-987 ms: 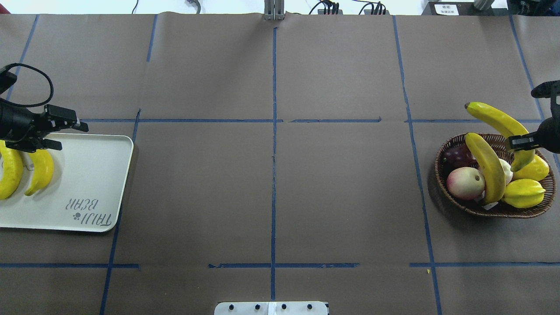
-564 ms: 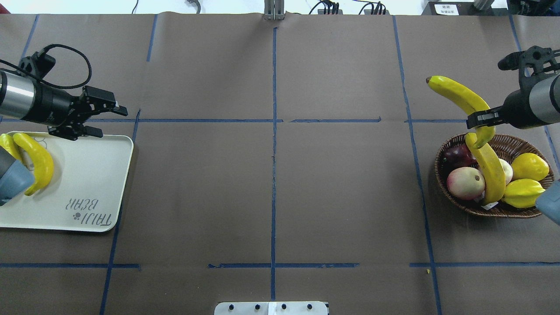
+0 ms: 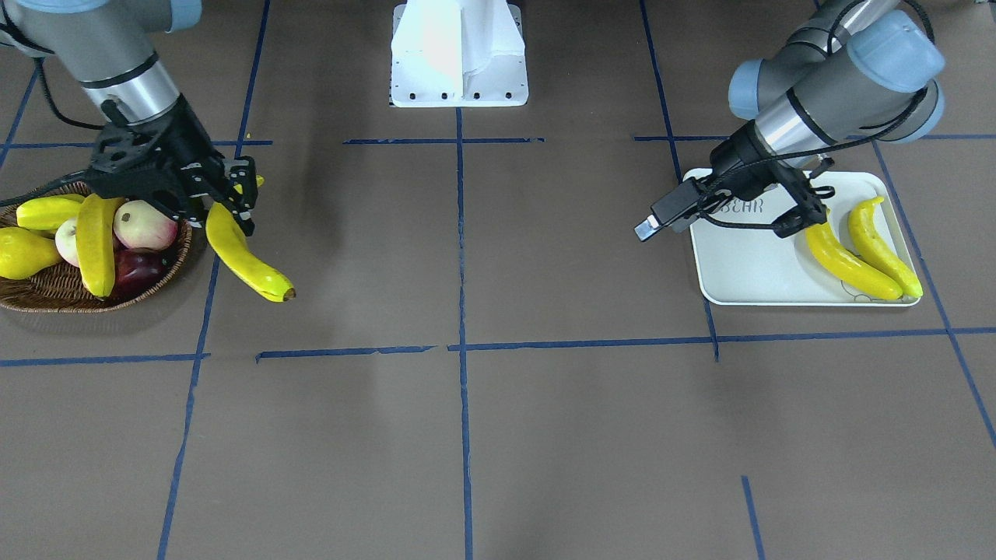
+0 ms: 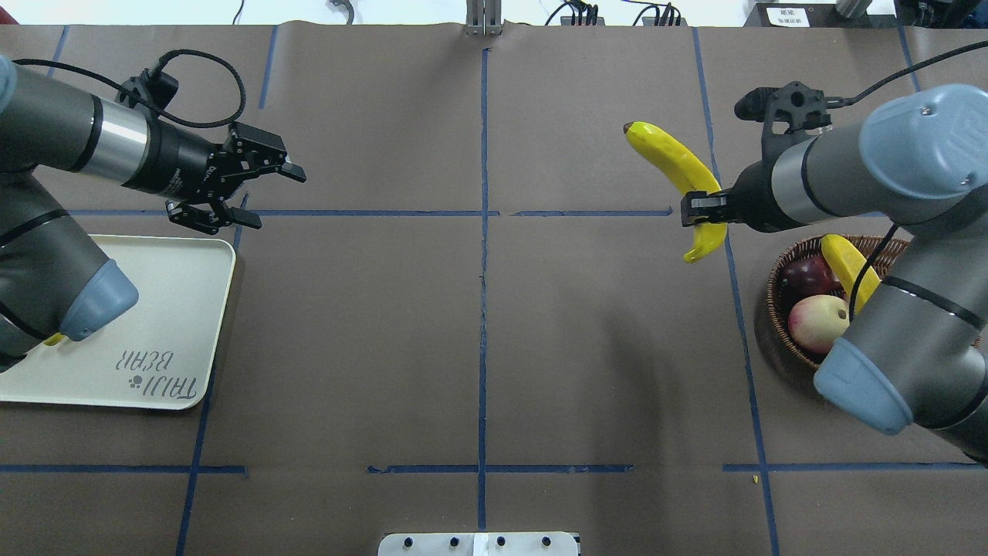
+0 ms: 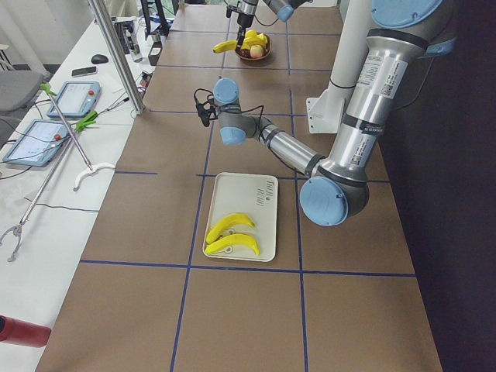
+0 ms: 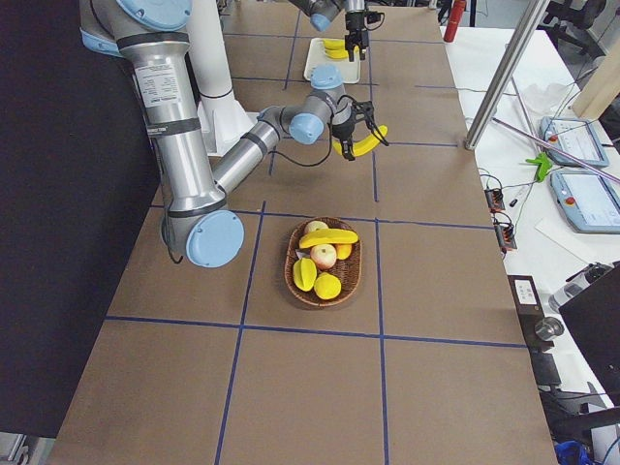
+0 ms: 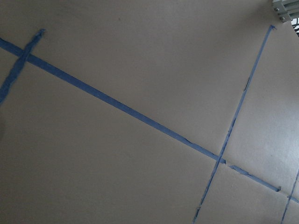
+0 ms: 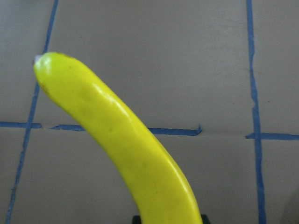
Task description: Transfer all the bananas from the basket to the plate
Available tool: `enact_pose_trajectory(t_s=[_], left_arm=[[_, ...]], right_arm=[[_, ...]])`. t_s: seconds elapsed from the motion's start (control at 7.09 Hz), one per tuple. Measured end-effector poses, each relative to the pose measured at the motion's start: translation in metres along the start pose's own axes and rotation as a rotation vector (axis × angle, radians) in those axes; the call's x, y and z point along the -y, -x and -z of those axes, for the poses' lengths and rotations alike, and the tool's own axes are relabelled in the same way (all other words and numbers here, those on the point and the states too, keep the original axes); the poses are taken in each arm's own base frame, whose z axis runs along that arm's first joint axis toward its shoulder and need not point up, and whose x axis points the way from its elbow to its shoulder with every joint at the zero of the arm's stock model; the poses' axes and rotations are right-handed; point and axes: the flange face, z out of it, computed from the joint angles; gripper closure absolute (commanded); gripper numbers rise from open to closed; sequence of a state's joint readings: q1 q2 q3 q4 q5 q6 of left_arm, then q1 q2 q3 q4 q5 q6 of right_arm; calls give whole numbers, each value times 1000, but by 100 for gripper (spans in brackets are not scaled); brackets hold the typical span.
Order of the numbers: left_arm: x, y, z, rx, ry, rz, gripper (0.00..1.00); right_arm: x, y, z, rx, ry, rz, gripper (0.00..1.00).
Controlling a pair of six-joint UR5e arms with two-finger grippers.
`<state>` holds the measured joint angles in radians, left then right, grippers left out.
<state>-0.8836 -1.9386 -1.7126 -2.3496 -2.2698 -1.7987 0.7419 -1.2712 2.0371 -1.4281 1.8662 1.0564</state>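
The banana (image 4: pixel 675 162) you are working on is hanging in the air over the desk (image 4: pixel 478 347), clear of the basket (image 4: pixel 772 305) and just to its plate side, above a blue tape line. The right claw (image 4: pixel 698 210) is pinching it toward one end, jaws closed down to the fruit's width, so the longer, dark-tipped part is sticking out free beyond the claw. One more banana (image 4: pixel 845 262) is lying in the basket among the other fruit, and a pair of bananas (image 3: pixel 848 263) is resting side by side on the plate (image 4: pixel 177 309), which is sitting well apart at the opposite end of the desk.

By my reading you are handling the third of four bananas, about midway through the task, in the carrying step. The plate is looking too far for the right arm alone, so the next move is probably calling for a hand-over near the desk's middle. Offer the free end and keep the right grip closed until the other claw is holding firmly.

The left claw (image 4: pixel 276 199) is hovering over bare desk just past the plate's far corner, jaws spread wide, holding and touching nothing, and pointing toward the centre.
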Motion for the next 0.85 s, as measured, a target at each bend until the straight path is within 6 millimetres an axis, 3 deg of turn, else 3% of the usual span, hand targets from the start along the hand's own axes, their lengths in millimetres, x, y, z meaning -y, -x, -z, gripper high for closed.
enact_pose_trajectory(t_s=[0.42,0.85], left_arm=[[-33,-78,-30,27,-1,128,0],[-58,-147,-48,-23,-12,300,0]], right_arm=[[-23,106,-17,-140,-14,-38,99],[-51,187,-47,-191,-80,-75,99]])
